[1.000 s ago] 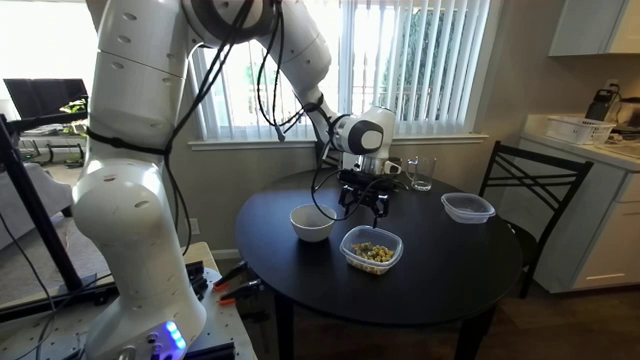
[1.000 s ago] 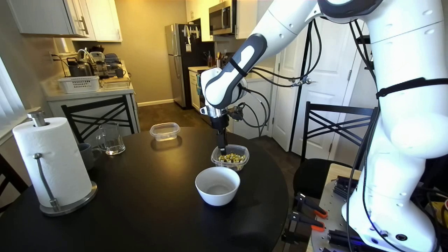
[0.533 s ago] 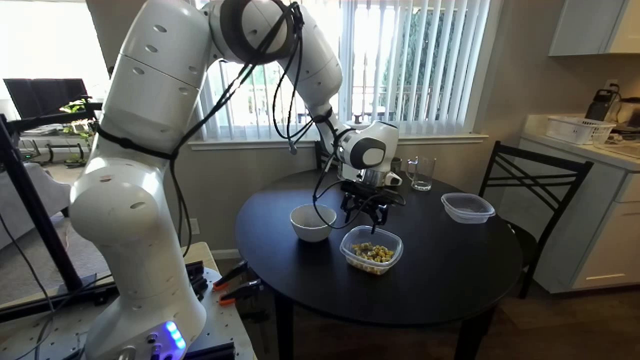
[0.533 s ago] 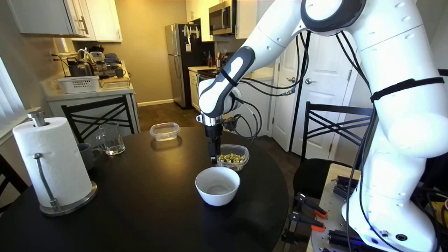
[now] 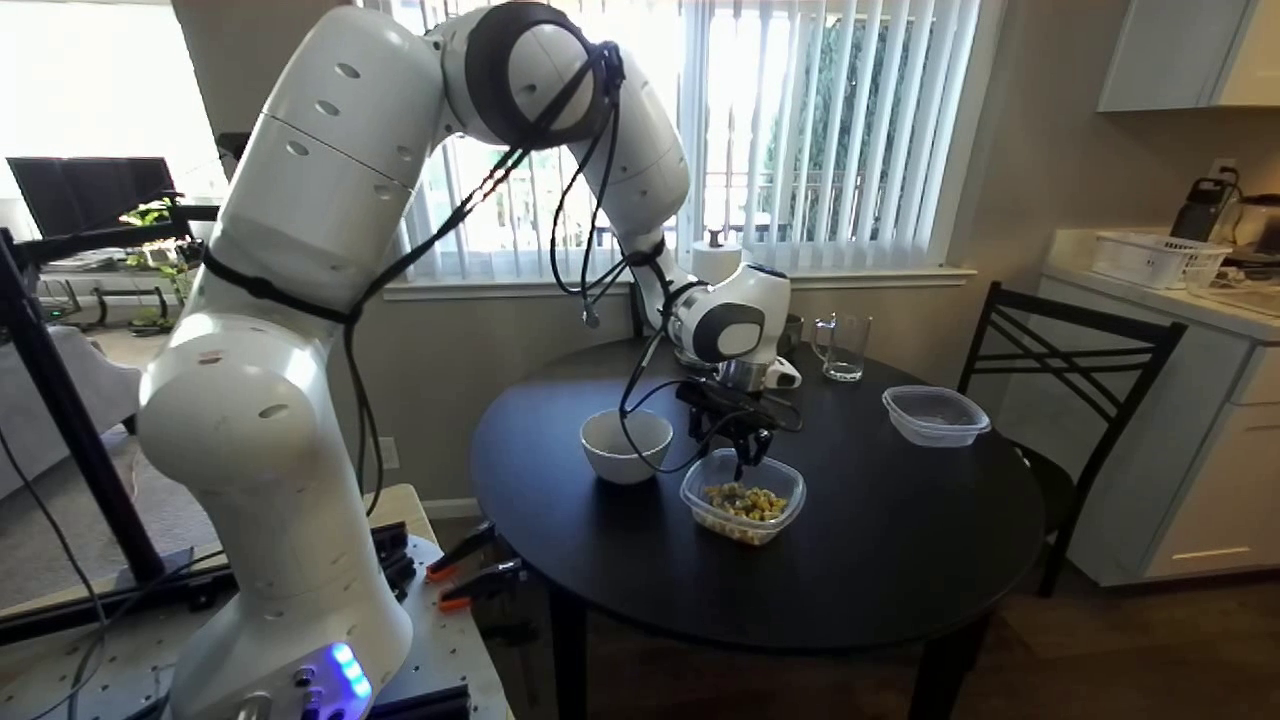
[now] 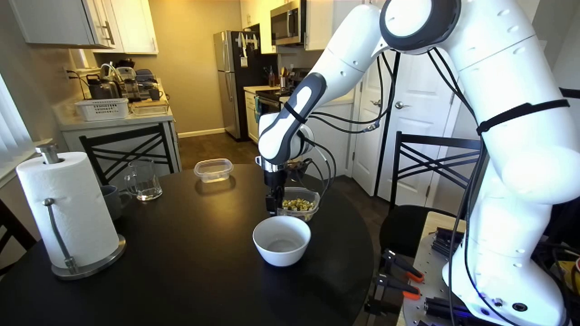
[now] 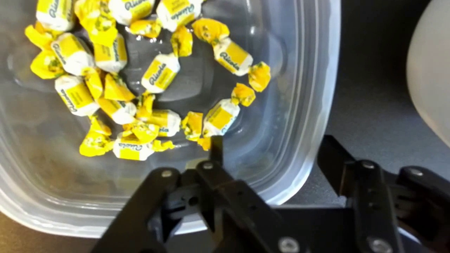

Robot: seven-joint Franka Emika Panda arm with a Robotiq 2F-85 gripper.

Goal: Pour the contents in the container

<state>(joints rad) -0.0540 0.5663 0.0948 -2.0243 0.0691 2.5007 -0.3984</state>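
The contents are yellow-and-white wrapped candies [image 7: 160,72], loose in a squarish clear plastic tub, the container [image 7: 299,105]. They also show in both exterior views, candies [image 5: 742,502] [image 6: 298,204] in the tub [image 5: 745,532] [image 6: 308,216] on the dark table. My gripper [image 7: 270,151] is open and straddles the tub's wall near one corner. One finger is over the inside, the other outside, and a gap shows around the rim. In both exterior views the gripper [image 5: 722,445] [image 6: 273,206] is low at the tub's edge; its fingers partly hide the rim.
A white bowl [image 5: 625,450] [image 6: 282,242] stands close beside the tub. A second clear tub [image 5: 936,418] [image 6: 214,171], a glass mug [image 5: 845,350] [image 6: 144,181], a grey mug [image 6: 113,201] and a paper towel roll [image 6: 68,213] stand farther off on the round table [image 5: 880,560].
My gripper has come down and moved toward the window side, onto the tub's wall near the bowl. The tub has shifted very slightly the same way.
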